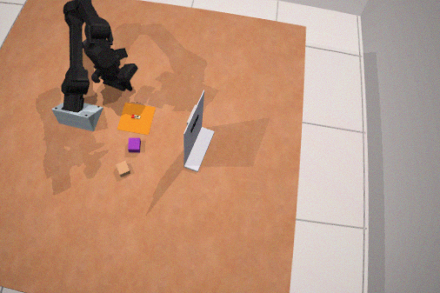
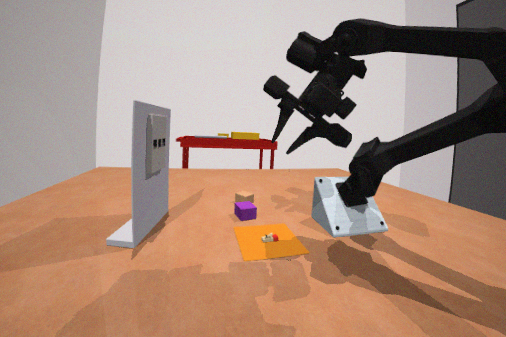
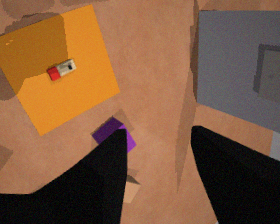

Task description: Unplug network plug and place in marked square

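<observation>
- The network plug (image 2: 270,237) lies released inside the orange marked square (image 2: 250,246), well apart from the upright panel (image 2: 145,181).
- The gripper (image 2: 290,138) hangs high, part-open and empty.
- Best finish: retreat upward, touching nothing.

In the wrist view the end effector (image 3: 156,178) hides part of the purple block (image 3: 114,133), and the upright panel (image 3: 240,66) runs off the right edge. The plug (image 1: 136,116) is too small (from above) for its tab to show.
</observation>
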Controlling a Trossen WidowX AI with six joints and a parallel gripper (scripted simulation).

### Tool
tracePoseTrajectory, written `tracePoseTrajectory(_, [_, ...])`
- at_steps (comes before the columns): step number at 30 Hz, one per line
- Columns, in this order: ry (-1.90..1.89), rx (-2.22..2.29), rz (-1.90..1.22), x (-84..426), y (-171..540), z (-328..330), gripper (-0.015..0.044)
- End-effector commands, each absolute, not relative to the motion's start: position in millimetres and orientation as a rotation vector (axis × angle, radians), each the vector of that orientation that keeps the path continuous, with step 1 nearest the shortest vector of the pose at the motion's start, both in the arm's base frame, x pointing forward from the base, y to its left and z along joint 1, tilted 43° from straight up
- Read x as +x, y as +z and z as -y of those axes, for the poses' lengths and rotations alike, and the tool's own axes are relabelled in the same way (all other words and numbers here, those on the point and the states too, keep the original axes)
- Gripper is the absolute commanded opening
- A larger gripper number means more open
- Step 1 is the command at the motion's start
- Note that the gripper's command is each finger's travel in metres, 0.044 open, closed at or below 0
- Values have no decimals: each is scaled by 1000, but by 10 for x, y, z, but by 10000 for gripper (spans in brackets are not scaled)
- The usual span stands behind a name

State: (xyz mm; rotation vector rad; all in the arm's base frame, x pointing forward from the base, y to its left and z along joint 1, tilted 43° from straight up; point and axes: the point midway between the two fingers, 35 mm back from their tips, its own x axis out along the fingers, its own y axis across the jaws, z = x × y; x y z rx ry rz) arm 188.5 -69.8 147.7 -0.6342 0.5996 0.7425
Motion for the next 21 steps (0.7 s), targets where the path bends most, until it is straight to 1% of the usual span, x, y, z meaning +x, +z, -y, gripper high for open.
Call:
tracePoseTrajectory(1, [741, -640, -592, 1883, 1560, 770, 156])
tracePoseTrajectory(14, [737, -639, -579, 1834, 1798, 989, 156])
tracePoseTrajectory(21, [737, -639, -579, 1834, 1798, 989, 340])
